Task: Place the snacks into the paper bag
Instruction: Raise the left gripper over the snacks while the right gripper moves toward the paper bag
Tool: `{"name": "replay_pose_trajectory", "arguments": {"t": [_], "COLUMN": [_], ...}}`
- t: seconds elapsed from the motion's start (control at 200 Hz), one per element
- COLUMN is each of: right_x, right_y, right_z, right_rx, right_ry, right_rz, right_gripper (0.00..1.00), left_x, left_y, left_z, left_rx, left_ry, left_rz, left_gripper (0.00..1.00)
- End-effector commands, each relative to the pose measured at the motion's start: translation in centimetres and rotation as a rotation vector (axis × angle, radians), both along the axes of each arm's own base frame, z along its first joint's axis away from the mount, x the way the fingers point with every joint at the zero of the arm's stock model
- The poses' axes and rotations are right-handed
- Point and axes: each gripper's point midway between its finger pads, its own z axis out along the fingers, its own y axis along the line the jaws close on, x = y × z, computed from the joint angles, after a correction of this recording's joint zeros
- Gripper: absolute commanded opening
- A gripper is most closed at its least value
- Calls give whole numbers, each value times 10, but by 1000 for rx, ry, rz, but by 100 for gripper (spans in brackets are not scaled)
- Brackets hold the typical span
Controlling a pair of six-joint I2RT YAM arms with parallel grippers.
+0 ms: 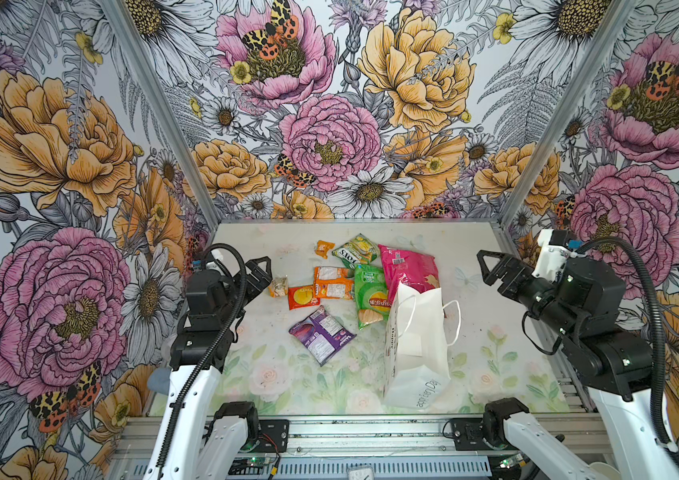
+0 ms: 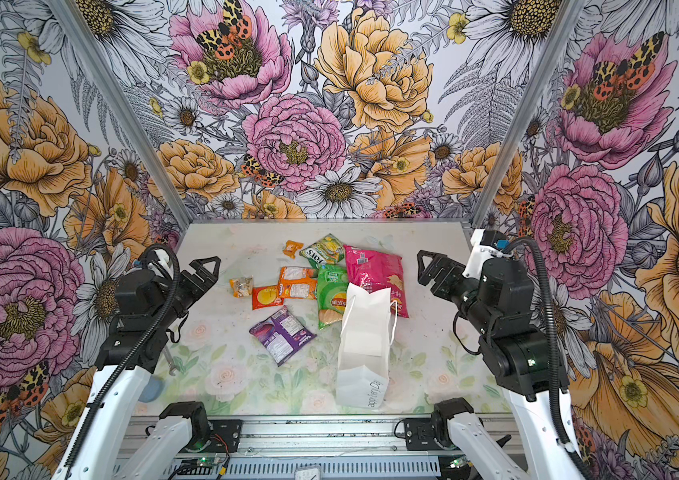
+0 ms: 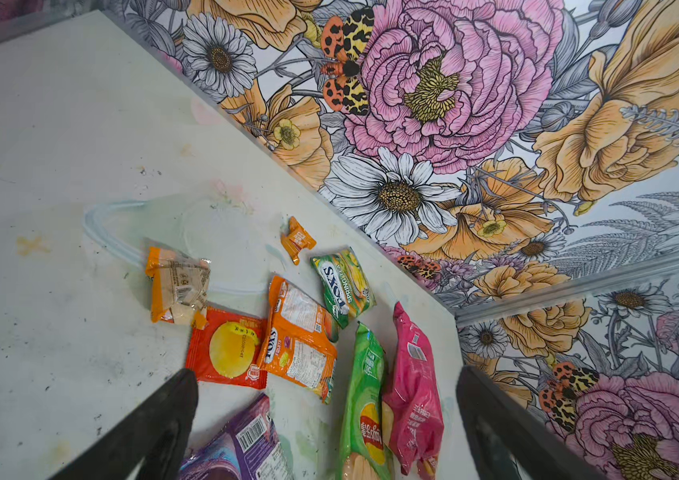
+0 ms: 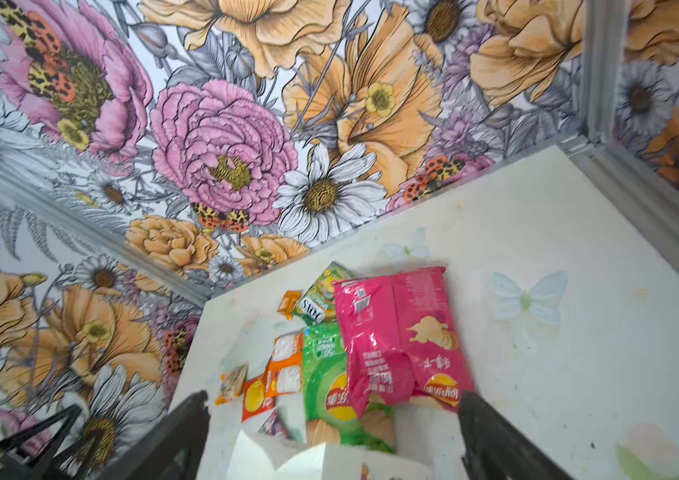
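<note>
The white paper bag (image 1: 416, 345) (image 2: 364, 353) stands upright at the front right of the table, and its rim (image 4: 329, 461) shows in the right wrist view. Behind and left of it lie the snacks: a pink packet (image 1: 410, 270) (image 4: 400, 340), green chips (image 1: 371, 297) (image 3: 364, 399), a green-yellow FOX'S (image 1: 356, 249), an orange one (image 1: 333, 282), a red-orange one (image 1: 303, 297), a purple one (image 1: 322, 334) and a tiny orange one (image 1: 323, 248). My left gripper (image 1: 260, 276) (image 3: 325, 374) hangs open left of them. My right gripper (image 1: 485, 268) (image 4: 331, 395) is open, right of the pink packet.
A small orange and clear wrapper (image 1: 278, 286) lies nearest the left gripper. A blue-grey object (image 2: 150, 388) sits at the table's front left edge behind the left arm. Flowered walls close off three sides, and a metal rail (image 1: 350, 432) runs along the front.
</note>
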Motion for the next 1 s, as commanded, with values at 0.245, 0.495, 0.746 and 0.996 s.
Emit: {"name": "replay_pose_trajectory", "arguments": {"t": [0.245, 0.495, 0.746, 0.996], "right_x": [-59, -70, -84, -94], "right_y": [37, 12, 12, -3], "right_z": [-40, -43, -51, -35], "right_rx": [-59, -170, -193, -182], "right_ry": [239, 277, 313, 276], "right_rz": [158, 81, 141, 130], "right_gripper": [86, 84, 81, 80], "left_x": [-3, -4, -3, 1], "left_y": [-3, -3, -2, -5], "left_z": [-18, -18, -19, -23], "left_rx": [26, 20, 16, 7], "left_ry": [63, 61, 64, 80], "left_rz": [-18, -20, -17, -31], "left_gripper": [99, 99, 99, 99]}}
